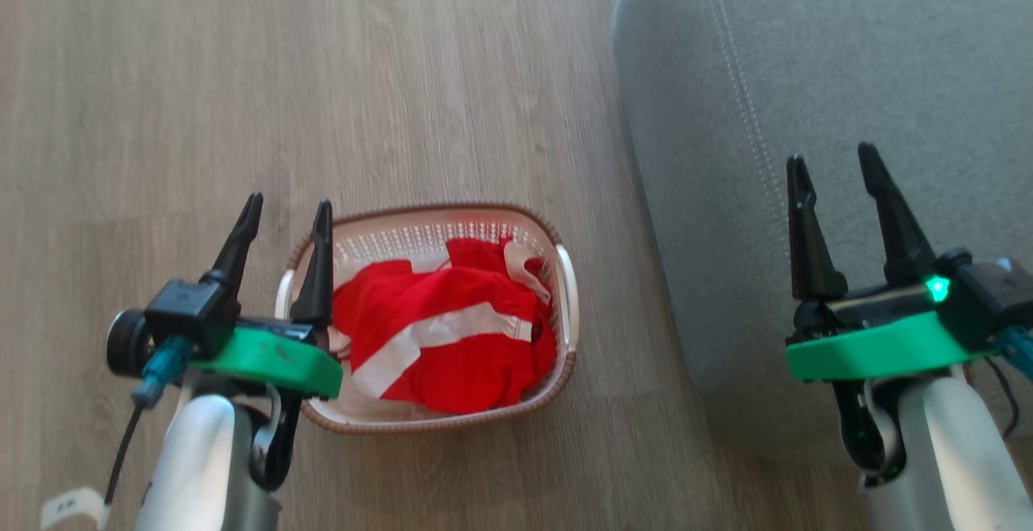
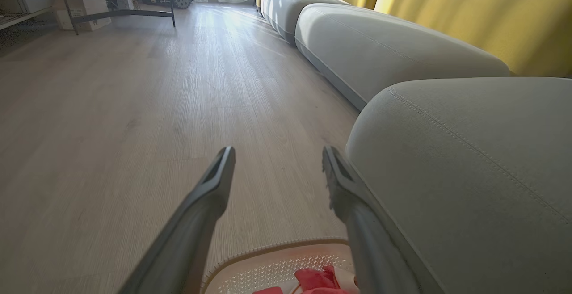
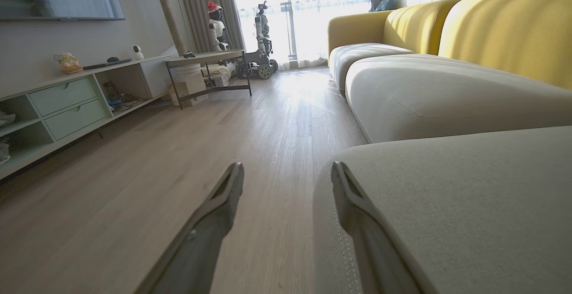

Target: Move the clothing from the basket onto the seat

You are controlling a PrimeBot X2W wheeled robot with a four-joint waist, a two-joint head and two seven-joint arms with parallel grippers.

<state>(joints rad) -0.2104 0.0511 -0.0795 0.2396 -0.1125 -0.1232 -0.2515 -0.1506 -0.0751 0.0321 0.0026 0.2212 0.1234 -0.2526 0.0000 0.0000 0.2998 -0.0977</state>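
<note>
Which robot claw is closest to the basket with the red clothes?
The left gripper: it hangs open at the left rim of the basket, beside the red clothing. The right gripper hovers over the grey seat instead.

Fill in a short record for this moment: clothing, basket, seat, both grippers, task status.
clothing: red with white stripes, bunched inside the basket
basket: cream with a brown rim, standing on the wood floor, left of the seat with a strip of floor between
seat: grey cushion, no garment on the part shown
left gripper: open, empty, by the basket's left edge
right gripper: open, empty, above the seat's edge
status: nothing grasped, move not yet done
</note>
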